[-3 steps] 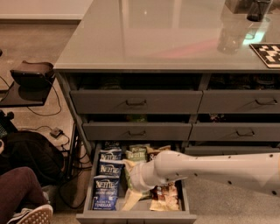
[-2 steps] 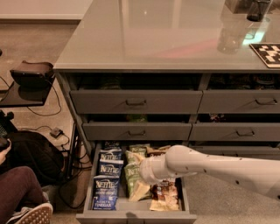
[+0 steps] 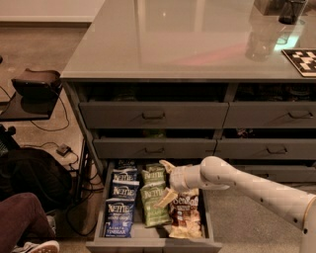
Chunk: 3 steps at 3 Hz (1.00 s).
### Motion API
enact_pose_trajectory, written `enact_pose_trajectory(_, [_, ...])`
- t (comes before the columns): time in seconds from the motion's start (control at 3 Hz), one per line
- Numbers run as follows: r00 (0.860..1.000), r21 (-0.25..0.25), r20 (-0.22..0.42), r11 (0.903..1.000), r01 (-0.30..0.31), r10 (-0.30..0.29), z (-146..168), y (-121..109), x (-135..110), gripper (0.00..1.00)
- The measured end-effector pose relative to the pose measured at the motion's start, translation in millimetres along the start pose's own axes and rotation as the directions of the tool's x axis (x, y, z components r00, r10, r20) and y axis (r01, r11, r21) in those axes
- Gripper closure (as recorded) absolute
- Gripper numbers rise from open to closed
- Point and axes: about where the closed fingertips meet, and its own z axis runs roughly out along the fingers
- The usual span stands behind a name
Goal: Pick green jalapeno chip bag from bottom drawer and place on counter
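Observation:
The bottom drawer (image 3: 153,244) stands pulled open under the cabinet. It holds dark blue bags (image 3: 120,216) on the left, green jalapeno chip bags in the middle and tan-and-brown bags (image 3: 185,213) on the right. One green bag (image 3: 154,206) lies near the front and another (image 3: 153,175) behind it. My gripper (image 3: 166,183) reaches in from the right on a white arm. It hovers over the right edge of the green bags with its fingers (image 3: 166,197) spread apart and nothing held. The glossy pale-grey counter (image 3: 187,39) tops the cabinet.
A clear cup (image 3: 259,39), a dark object (image 3: 291,10) and a checkered tag (image 3: 301,62) sit at the counter's far right. The higher drawers (image 3: 153,116) are partly open. A person's leg (image 3: 19,217), a black bag (image 3: 34,173), cables and a small side table (image 3: 29,106) are on the left.
My gripper has moved a little right and towards the drawer's back, uncovering more of the green bags. No bag has visibly moved.

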Motion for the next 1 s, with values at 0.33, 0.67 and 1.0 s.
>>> enact_pose_trajectory(0.33, [1.0, -0.001, 0.0, 1.0, 0.0, 0.0, 0.6, 0.1, -0.2, 0.0])
enact_pose_trajectory(0.67, [0.998, -0.024, -0.046, 0.999, -0.038, 0.037, 27.2, -8.1, 21.9, 0.0])
enact_pose_trajectory(1.0, [0.991, -0.091, -0.091, 0.9906, -0.102, 0.094, 76.5, -12.3, 60.9, 0.0])
